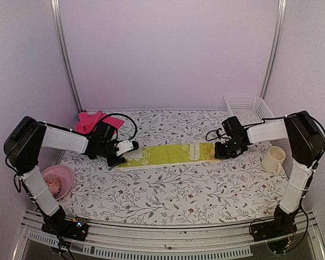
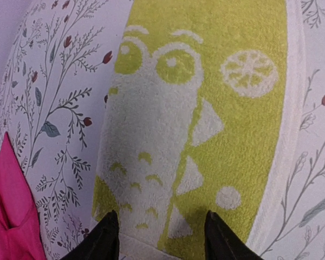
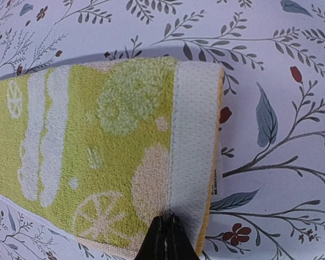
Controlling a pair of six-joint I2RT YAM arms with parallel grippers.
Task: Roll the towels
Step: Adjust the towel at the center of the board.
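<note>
The yellow-green towel (image 1: 170, 154) lies folded into a long strip across the middle of the table. My left gripper (image 1: 118, 158) is at its left end, open, with the fingertips straddling the towel's end (image 2: 161, 230). My right gripper (image 1: 221, 153) is at the right end. It is shut (image 3: 165, 225), pinching the towel (image 3: 114, 141) at its white border band (image 3: 194, 135), which looks slightly lifted. The pink towel (image 1: 90, 122) lies crumpled at the back left behind my left arm. It also shows in the left wrist view (image 2: 11, 216).
A pink bowl (image 1: 65, 174) holding something sits at the near left. A cream mug (image 1: 273, 160) stands at the right under my right arm. A white basket (image 1: 248, 106) stands at the back right. The floral tablecloth (image 1: 168, 189) covers the table.
</note>
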